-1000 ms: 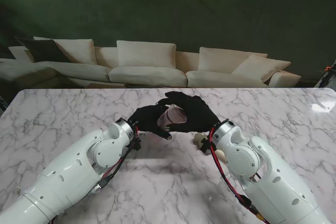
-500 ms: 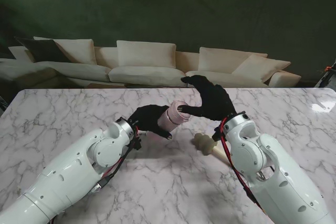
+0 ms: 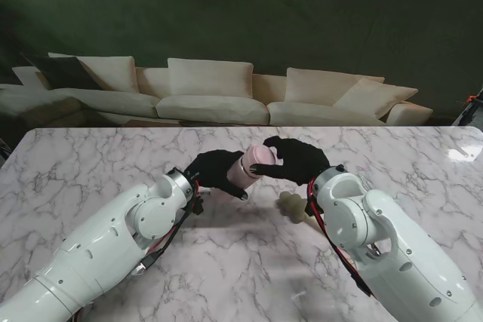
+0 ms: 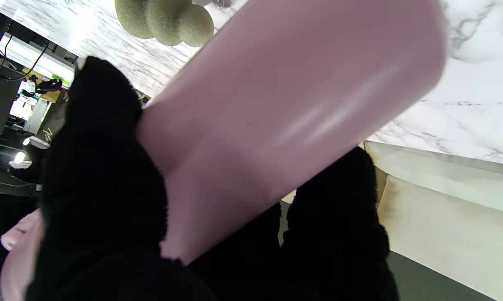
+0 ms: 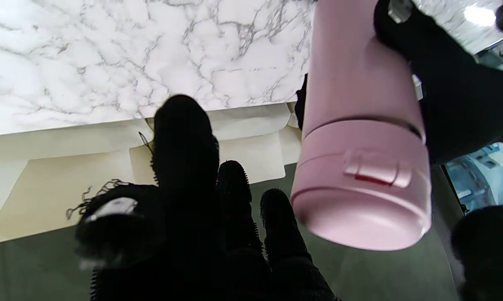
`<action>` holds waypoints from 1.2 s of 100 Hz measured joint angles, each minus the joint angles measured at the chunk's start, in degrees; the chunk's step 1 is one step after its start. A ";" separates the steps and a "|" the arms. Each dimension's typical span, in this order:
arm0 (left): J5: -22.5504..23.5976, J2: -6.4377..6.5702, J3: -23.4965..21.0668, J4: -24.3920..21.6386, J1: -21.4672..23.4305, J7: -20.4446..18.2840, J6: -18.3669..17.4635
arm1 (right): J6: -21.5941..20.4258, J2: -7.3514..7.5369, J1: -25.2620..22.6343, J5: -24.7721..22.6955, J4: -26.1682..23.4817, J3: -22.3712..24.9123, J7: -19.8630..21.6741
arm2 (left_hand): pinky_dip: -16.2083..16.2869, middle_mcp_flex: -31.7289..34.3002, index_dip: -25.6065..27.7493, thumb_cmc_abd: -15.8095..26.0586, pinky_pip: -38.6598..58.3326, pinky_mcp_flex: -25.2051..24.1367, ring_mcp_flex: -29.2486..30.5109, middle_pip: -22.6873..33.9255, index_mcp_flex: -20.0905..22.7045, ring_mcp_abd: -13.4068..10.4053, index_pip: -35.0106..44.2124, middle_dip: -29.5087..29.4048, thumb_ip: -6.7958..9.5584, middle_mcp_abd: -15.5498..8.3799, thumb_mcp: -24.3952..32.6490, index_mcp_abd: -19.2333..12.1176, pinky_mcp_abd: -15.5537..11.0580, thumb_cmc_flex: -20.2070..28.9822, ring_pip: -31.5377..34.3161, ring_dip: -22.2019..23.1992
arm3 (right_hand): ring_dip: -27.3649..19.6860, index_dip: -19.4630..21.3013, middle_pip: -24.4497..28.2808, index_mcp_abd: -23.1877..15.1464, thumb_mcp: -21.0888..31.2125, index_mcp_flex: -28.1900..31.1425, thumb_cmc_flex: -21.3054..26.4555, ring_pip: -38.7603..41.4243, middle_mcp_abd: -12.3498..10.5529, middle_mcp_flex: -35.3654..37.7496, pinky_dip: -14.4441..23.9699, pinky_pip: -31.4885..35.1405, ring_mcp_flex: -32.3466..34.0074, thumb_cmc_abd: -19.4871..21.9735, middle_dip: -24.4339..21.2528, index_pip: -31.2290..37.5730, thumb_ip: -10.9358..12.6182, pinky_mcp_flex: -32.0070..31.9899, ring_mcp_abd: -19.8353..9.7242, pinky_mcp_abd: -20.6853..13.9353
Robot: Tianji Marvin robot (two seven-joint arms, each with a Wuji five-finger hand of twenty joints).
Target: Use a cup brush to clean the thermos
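Pink and smooth, the thermos (image 3: 252,166) is being held clear of the marble table (image 3: 90,164), tilted, with the left hand (image 3: 213,170) wrapping its gloved fingers (image 4: 103,175) around the lower body. In the left wrist view the bottle is filling most of the frame, lying across that palm. Its lid (image 5: 362,188) is sitting on the end pointing away from the left hand and toward the right one; the seam and the small push tab (image 5: 377,169) are showing in the right wrist view, so the bottle is looking closed.

Just beside the lid, the right hand (image 3: 298,160) is curling its fingers (image 5: 184,138) in toward the lid; it is holding no object. Whether a fingertip is touching the lid I cannot tell, since the thumb side is running out of the wrist view.

Below the right hand, on the table and partly hidden behind its wrist, the cup brush (image 3: 290,205) is lying unheld, its pale sponge head (image 4: 165,19) showing beyond the thermos.

By my reading the task is only getting started: the thermos is lifted and steadied, while opening the lid, picking up the brush and scrubbing inside are all remaining.
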 measured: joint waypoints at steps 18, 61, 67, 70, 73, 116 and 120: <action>0.00 0.00 0.26 0.33 -0.09 0.00 -0.01 | 0.97 -0.02 1.38 1.98 0.15 -1.50 1.97 | 0.00 0.00 0.00 0.00 0.00 0.00 0.00 0.01 0.00 0.00 0.00 0.00 0.00 0.00 0.00 0.00 0.00 0.00 0.04 -0.04 | 0.09 5.47 1.09 1.00 0.12 3.08 2.31 6.08 0.11 0.07 -2.61 2.38 1.72 -0.26 0.95 5.34 0.00 2.57 -1.66 -1.83; 0.00 0.13 0.47 0.74 0.04 -0.31 0.15 | -5.28 -0.14 2.59 10.32 2.43 -1.71 0.87 | 0.00 -0.44 0.00 0.00 0.01 0.04 -0.17 -0.34 0.00 0.00 0.00 -0.02 0.00 0.00 0.00 0.00 -0.05 0.00 -0.34 -0.45 | -1.06 11.76 4.06 0.38 4.88 1.44 31.44 2.35 -3.62 -5.07 -4.96 0.35 -6.81 -13.69 3.06 5.27 -1.47 -4.41 -3.93 -3.20; 0.01 0.14 0.36 0.58 0.13 -0.39 0.31 | -6.61 -0.36 2.54 10.81 2.93 -1.72 -0.61 | 0.00 -0.44 0.00 0.00 0.01 0.13 -0.17 -0.19 0.00 0.00 0.00 -0.02 0.00 0.00 0.00 0.00 -0.05 0.00 -0.34 -0.45 | -1.11 11.56 3.08 0.38 8.36 2.25 34.09 -0.87 -3.21 -5.35 -3.86 -2.09 -9.76 -16.25 1.89 5.27 -3.30 -8.94 -3.56 -0.92; 0.01 0.14 0.29 0.50 0.14 -0.39 0.39 | -7.19 -0.51 2.48 11.02 3.19 -1.73 -1.50 | 0.00 -0.44 0.00 0.00 0.01 0.17 -0.17 -0.17 0.00 0.00 0.00 -0.02 -0.01 0.00 0.00 0.00 -0.06 0.00 -0.34 -0.45 | -1.11 11.55 2.69 0.38 9.74 2.64 34.29 -2.19 -2.95 -5.18 -2.94 -3.62 -11.10 -16.97 1.64 5.26 -3.30 -10.97 -3.53 0.12; 0.01 0.15 0.21 0.43 0.14 -0.39 0.45 | -7.74 -0.68 2.40 11.20 3.46 -1.74 -2.43 | 0.00 -0.44 0.00 0.00 0.02 0.18 -0.14 -0.14 0.00 0.00 0.00 -0.02 0.00 0.00 0.00 0.00 -0.06 0.00 -0.34 -0.43 | -1.12 11.55 2.16 0.38 11.37 3.17 34.83 -3.43 -2.82 -5.08 -2.18 -5.23 -12.11 -18.21 1.09 5.03 -3.30 -12.81 -3.50 0.94; -0.24 0.39 0.33 0.32 -0.07 -0.84 0.76 | -15.45 -1.82 2.88 14.63 7.95 -1.29 -6.62 | 0.00 -0.45 0.00 0.00 0.03 0.27 -0.04 -0.13 0.00 -0.08 0.00 -0.03 -0.01 0.00 0.00 0.00 -0.13 0.00 -0.34 -0.38 | -2.72 14.97 -4.66 0.34 16.73 10.69 37.77 -16.18 -2.19 0.79 1.55 -18.48 -17.64 -23.54 -1.36 -4.43 -8.66 -23.55 -3.05 3.61; -0.26 0.39 0.35 0.28 -0.10 -0.87 0.75 | -16.10 -1.93 2.87 15.12 8.40 -1.08 -6.98 | 0.01 -0.45 0.00 0.00 0.03 0.27 -0.04 -0.13 0.00 -0.08 0.00 -0.03 -0.01 0.00 0.00 0.00 -0.13 0.00 -0.34 -0.35 | -1.91 15.07 -5.66 0.28 16.73 11.33 37.77 -14.11 -2.03 2.28 2.71 -17.97 -16.31 -23.88 -1.36 -4.43 -9.85 -22.91 -3.48 3.61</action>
